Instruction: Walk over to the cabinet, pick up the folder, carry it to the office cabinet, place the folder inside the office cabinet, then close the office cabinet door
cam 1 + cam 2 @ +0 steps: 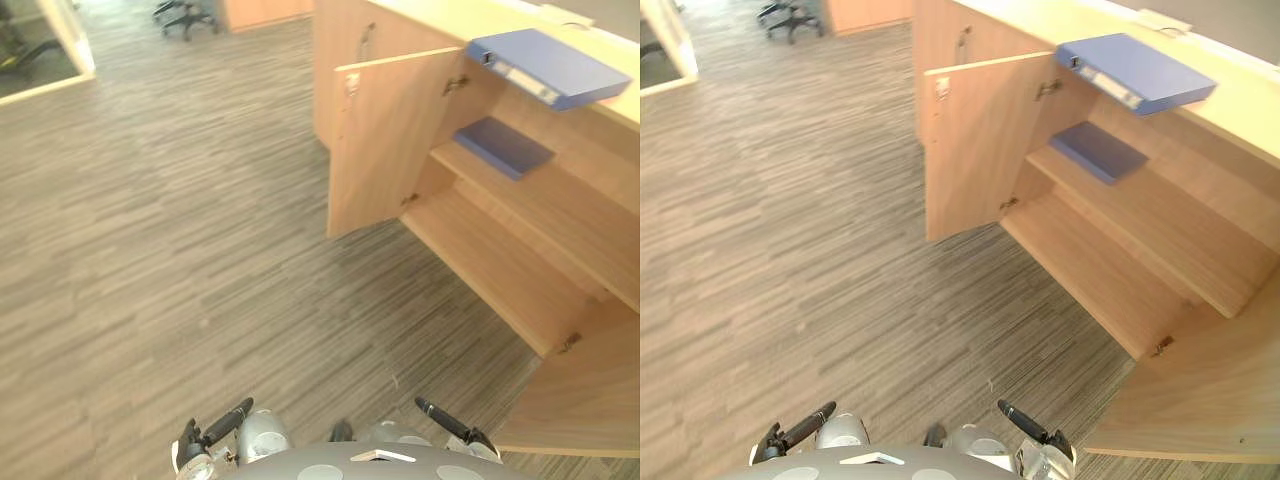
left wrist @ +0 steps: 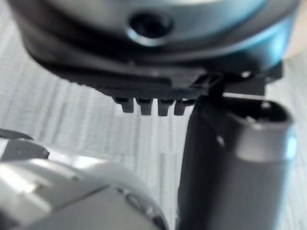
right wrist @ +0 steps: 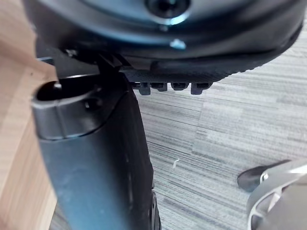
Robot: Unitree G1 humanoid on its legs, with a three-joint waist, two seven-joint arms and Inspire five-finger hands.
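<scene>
A blue ring-binder folder [image 1: 550, 65] lies flat on top of the light wooden office cabinet [image 1: 440, 20] at the upper right, jutting a little over its front edge. A second, thinner blue folder [image 1: 503, 146] rests on the cabinet's upper shelf [image 1: 560, 230]. Both cabinet doors stand open: the left door [image 1: 385, 140] swings out over the floor, the right door [image 1: 580, 400] is at the lower right. My left hand [image 1: 228, 420] and right hand [image 1: 445, 420] hang low by my sides, fingers straight and holding nothing. They are far from both folders.
Grey striped carpet [image 1: 180, 260] stretches between me and the cabinet. An office chair [image 1: 185, 15] stands at the far back. A glass partition with a pale frame [image 1: 70, 40] is at the far left. More wooden cabinets [image 1: 265, 10] line the back.
</scene>
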